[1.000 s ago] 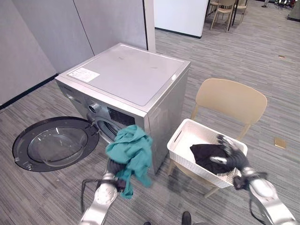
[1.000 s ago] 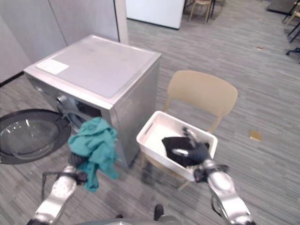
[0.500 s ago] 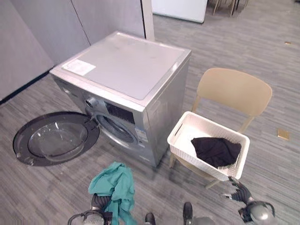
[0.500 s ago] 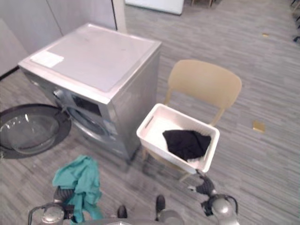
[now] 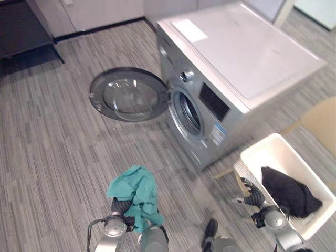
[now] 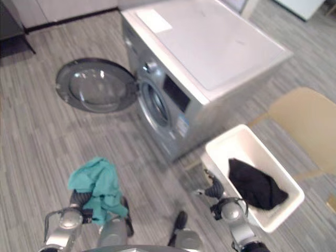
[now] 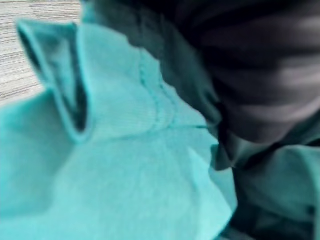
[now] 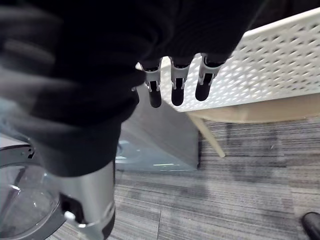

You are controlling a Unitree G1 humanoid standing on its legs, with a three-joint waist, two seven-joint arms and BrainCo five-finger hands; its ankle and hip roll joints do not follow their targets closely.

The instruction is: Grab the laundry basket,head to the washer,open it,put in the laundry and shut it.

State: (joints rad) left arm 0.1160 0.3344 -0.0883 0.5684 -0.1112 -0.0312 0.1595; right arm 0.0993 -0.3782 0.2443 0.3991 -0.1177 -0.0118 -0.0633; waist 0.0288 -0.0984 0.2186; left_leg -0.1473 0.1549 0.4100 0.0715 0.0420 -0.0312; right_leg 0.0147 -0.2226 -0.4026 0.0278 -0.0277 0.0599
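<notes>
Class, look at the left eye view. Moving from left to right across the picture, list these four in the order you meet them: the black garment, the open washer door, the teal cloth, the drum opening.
open washer door → teal cloth → drum opening → black garment

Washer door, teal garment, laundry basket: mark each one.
washer door (image 5: 130,94), left eye view, on its glass.
teal garment (image 5: 135,193), left eye view, middle of the cloth.
laundry basket (image 6: 231,138), right eye view, its far rim.
</notes>
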